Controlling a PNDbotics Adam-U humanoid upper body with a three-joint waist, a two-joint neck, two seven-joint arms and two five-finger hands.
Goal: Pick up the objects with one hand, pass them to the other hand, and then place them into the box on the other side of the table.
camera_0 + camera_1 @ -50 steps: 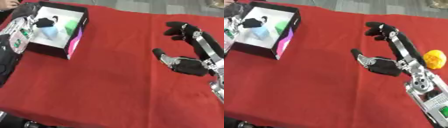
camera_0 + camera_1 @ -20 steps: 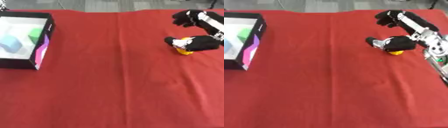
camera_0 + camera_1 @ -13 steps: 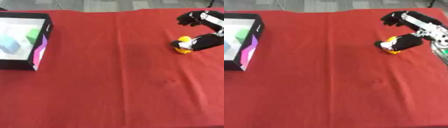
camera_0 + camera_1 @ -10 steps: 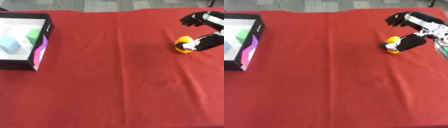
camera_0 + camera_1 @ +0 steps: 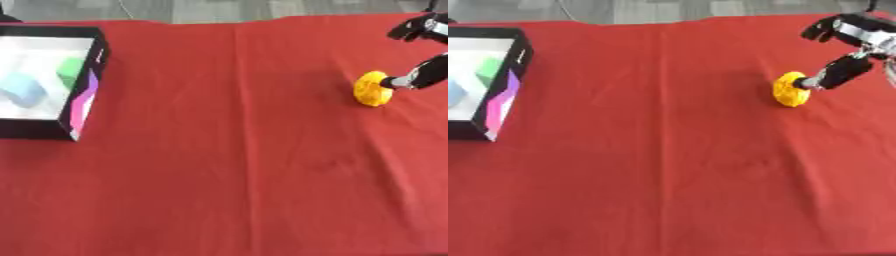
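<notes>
A round yellow object (image 5: pixel 790 90) lies on the red cloth at the right. My right hand (image 5: pixel 859 31) reaches in from the upper right corner, open, with its thumb tip (image 5: pixel 824 79) against the object's right side and its fingers (image 5: pixel 822 27) curled loosely above, apart from the object. The black box (image 5: pixel 85 95) with a white inside stands at the far left and holds a light blue block (image 5: pixel 22 90) and a green block (image 5: pixel 68 72). My left hand shows in neither view.
Red cloth (image 5: pixel 227 165) covers the whole table between the box and the yellow object. A grey floor strip (image 5: pixel 192 9) runs along the far edge. The box's right wall carries a pink and purple panel (image 5: pixel 87 102).
My right hand has drawn back to the right: it partly covered the yellow object a second ago, now only its thumb touches. The object shifted slightly right. Earlier still, the view panned and the left hand left.
</notes>
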